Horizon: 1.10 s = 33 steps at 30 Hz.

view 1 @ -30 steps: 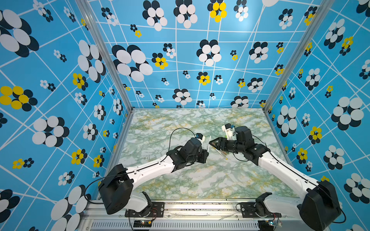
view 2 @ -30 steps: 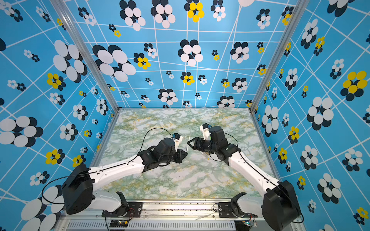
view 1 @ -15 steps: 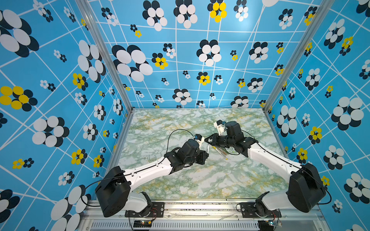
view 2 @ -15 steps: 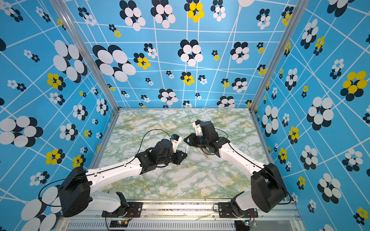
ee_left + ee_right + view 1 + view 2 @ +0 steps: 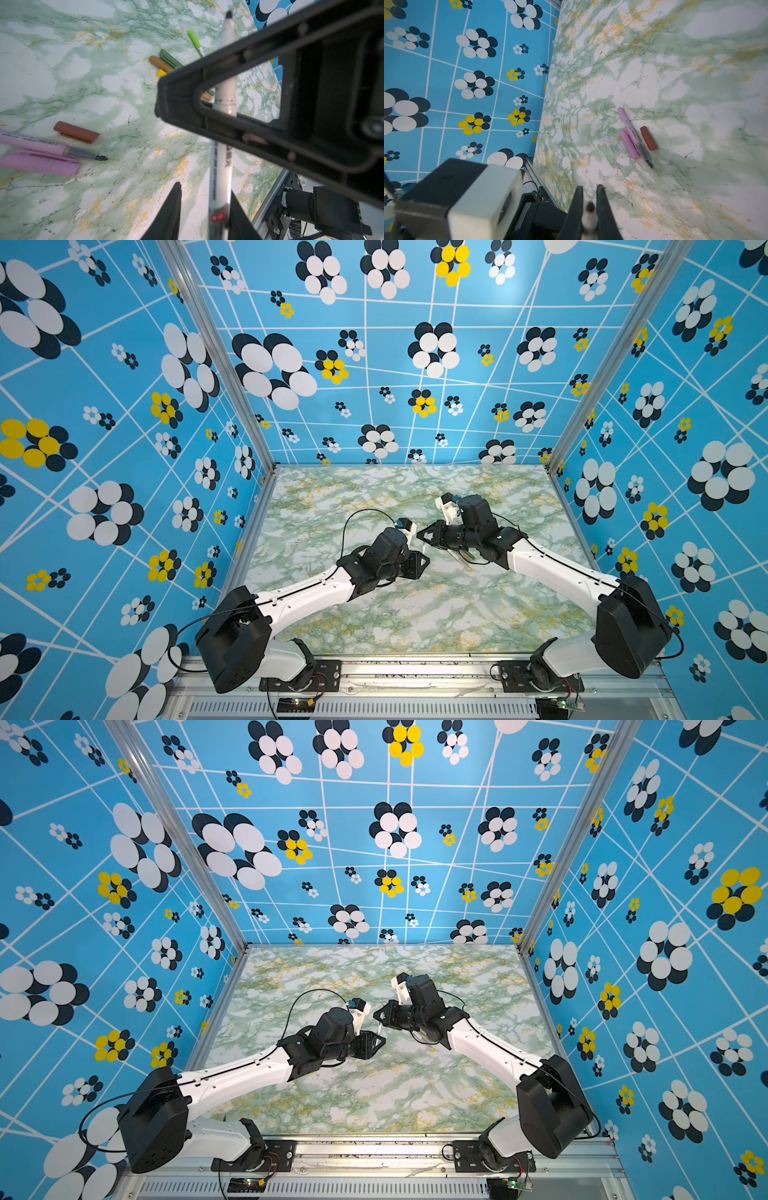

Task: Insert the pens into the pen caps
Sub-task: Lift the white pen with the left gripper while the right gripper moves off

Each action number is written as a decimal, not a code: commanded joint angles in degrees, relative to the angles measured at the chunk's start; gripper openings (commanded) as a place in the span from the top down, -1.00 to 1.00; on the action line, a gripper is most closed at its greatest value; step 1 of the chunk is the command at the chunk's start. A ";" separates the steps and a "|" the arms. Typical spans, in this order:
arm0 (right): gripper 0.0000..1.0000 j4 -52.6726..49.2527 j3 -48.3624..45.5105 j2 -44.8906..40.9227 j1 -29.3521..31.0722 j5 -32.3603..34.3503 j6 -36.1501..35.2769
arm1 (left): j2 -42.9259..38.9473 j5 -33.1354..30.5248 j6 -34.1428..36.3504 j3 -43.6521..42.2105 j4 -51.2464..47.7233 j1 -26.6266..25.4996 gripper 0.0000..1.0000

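Observation:
A white pen [image 5: 220, 176] with a dark pointed tip [image 5: 590, 207] spans both grippers above the table's middle. My right gripper [image 5: 588, 187] is shut on it near the tip. My left gripper [image 5: 204, 188] stands open around its barrel, which rests against one finger with a gap to the other. In both top views the grippers [image 5: 424, 562] [image 5: 420, 536] meet tip to tip, with the pen [image 5: 380, 1028] between them. A pink pen [image 5: 628, 128], a pink cap [image 5: 629, 144] and a brown cap [image 5: 649, 138] lie together on the table.
Under the right arm lies a cluster: a tan piece [image 5: 161, 64], a dark green piece [image 5: 170, 59], a yellow end [image 5: 161, 72] and a light green pen [image 5: 195, 41]. The marble table [image 5: 374, 614] is walled by blue flowered panels.
My right gripper swung left to the left gripper and shut on the white pen. The left jaws, shut on that pen before, have parted.

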 commanded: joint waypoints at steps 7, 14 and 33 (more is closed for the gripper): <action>1.00 1.34 1.77 1.32 1.46 -0.91 1.23 | -1.83 -1.18 -0.40 -1.03 0.49 0.69 0.82; 0.66 -2.00 4.67 1.62 1.42 0.87 -0.75 | -4.56 -3.17 -0.58 -2.45 -2.72 1.53 1.00; 0.22 -33.98 25.85 20.81 3.20 15.43 -20.45 | -28.63 -8.48 -5.97 -17.10 -18.48 10.09 1.00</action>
